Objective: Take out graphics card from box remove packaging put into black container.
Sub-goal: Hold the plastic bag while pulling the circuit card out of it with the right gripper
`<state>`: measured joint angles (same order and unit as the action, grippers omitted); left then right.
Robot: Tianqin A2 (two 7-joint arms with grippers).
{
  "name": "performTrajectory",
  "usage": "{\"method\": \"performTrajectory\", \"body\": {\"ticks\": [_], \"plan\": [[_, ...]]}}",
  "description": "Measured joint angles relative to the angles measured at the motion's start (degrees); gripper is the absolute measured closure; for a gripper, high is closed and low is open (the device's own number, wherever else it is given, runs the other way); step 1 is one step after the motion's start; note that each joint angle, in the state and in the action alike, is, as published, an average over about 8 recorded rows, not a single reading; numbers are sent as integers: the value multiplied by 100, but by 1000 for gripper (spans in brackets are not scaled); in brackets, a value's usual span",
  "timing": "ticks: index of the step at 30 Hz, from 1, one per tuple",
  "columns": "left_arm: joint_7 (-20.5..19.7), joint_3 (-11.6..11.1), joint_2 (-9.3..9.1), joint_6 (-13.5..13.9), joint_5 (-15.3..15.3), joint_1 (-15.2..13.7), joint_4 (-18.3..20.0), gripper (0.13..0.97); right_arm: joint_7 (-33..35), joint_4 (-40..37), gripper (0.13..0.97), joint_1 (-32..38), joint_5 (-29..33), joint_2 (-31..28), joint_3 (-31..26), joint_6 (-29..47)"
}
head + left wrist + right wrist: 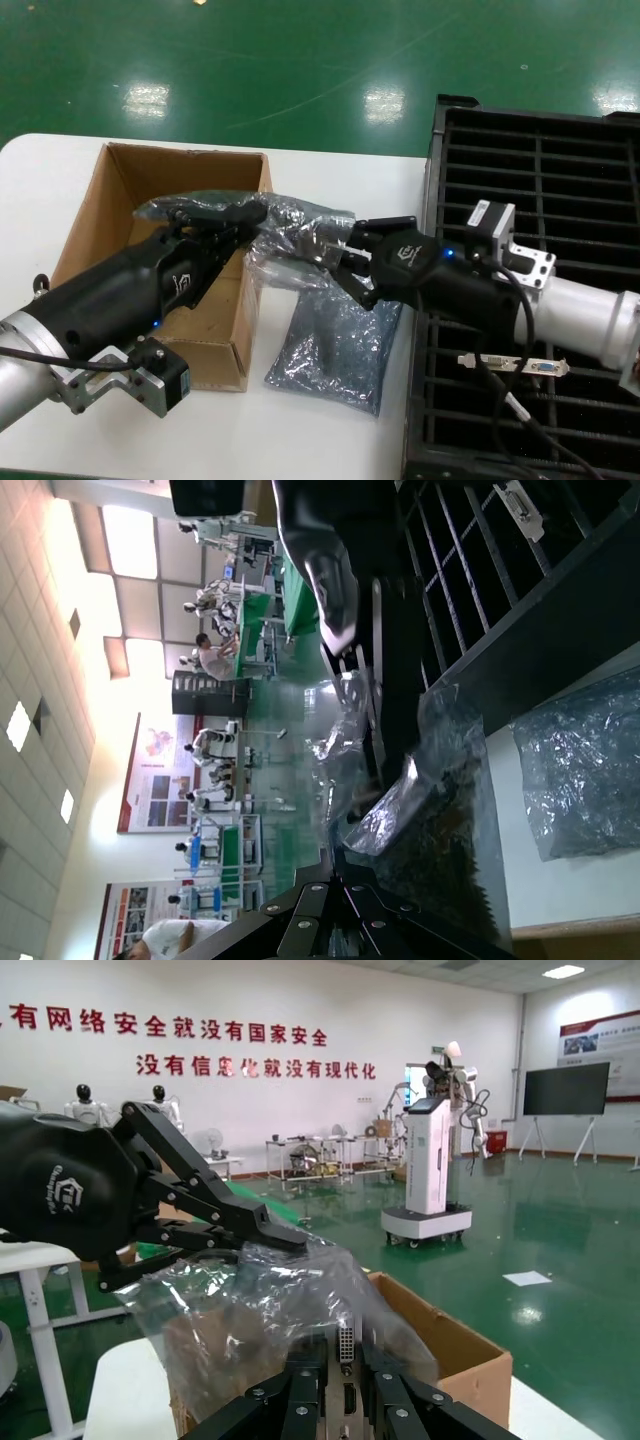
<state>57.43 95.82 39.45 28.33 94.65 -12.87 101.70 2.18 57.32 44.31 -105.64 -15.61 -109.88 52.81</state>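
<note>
Spanning both grippers' fingers (215, 222): bagged graphics card (290, 232).

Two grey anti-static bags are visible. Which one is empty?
The crinkly grey bag lying flat on the white table between the cardboard box and the black crate; both grippers hold the other.

A robotics lab or factory hall: glossy green floor (300, 70), white wall with red Chinese lettering (230, 1048), and humanoid robots (455, 1070) standing about. Workbenches, posters (150, 770) and a big screen (565, 1088) line it (people work at the benches).
</note>
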Motion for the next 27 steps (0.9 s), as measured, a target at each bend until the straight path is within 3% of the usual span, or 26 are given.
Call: {"method": "performTrajectory", "body": {"ticks": [15,27], "plan": [[0,0,0,0,0,0,0,957,-213,1447,907,-705,-12,-706,74,-121],[0,0,0,0,0,0,0,957,-357,3438,907,-1983,-90,-2060,752,-438]]}}
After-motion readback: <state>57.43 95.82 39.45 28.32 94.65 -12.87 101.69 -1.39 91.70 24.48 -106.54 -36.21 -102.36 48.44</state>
